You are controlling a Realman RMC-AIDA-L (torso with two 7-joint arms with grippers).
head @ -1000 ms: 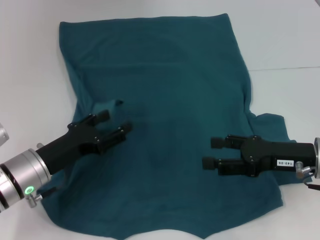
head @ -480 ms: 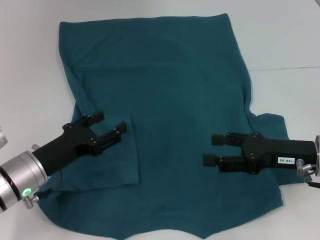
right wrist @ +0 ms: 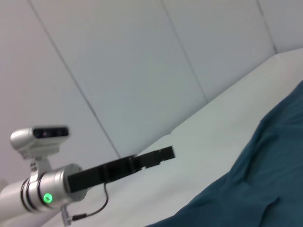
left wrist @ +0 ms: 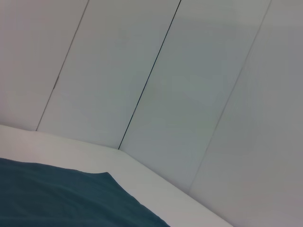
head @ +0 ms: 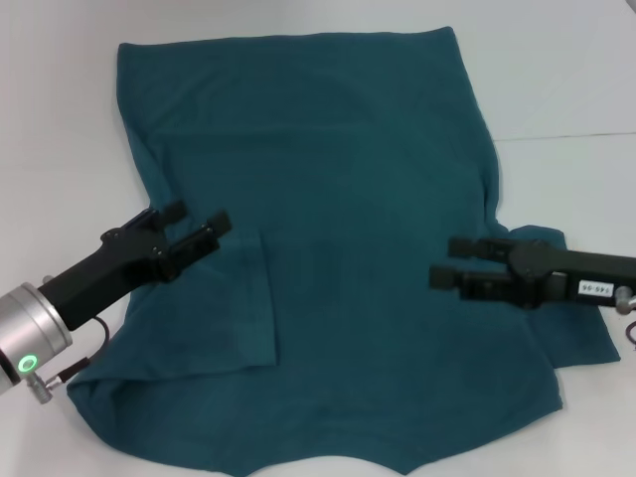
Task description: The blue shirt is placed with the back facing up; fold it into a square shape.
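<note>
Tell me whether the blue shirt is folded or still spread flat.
Partly folded. The blue shirt lies mostly spread on the table, with only its left sleeve flap turned inward. Both hands, left and right, are open, holding nothing.

This looks like a robot test room or lab rather than a home. A plain white table (head: 566,70) runs up to a bare wall of pale grey panels (left wrist: 189,85) split by thin dark seams. A metal robot arm (right wrist: 52,189) with a green status light reaches across it.
</note>
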